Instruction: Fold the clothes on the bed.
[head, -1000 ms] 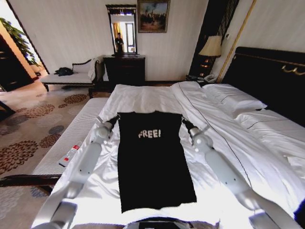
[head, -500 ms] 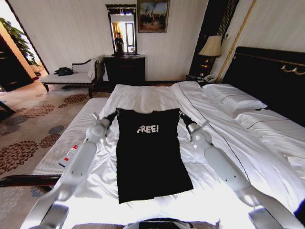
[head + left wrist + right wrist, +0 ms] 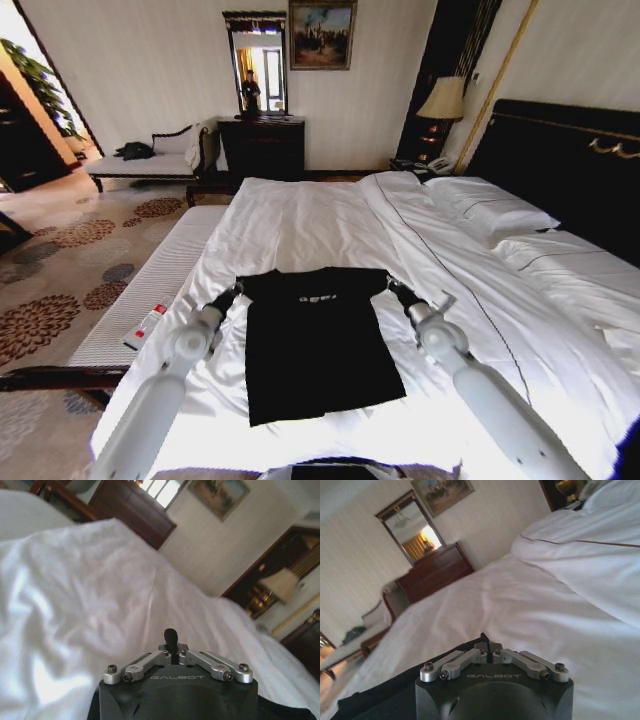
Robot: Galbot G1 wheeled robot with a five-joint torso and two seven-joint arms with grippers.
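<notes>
While the left gripper (image 3: 232, 293) and right gripper (image 3: 397, 291) are pinching the T-shirt (image 3: 315, 340) at ten and two o'clock, the lengthwise fold is underway on the bed (image 3: 300, 215); next likely laying it flat.

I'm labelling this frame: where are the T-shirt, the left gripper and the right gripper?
T-shirt (image 3: 318, 350): head view, middle of the black body.
Left gripper (image 3: 233, 291): head view, tip at the shirt's corner.
Right gripper (image 3: 393, 288): head view, tip at the other corner.
</notes>
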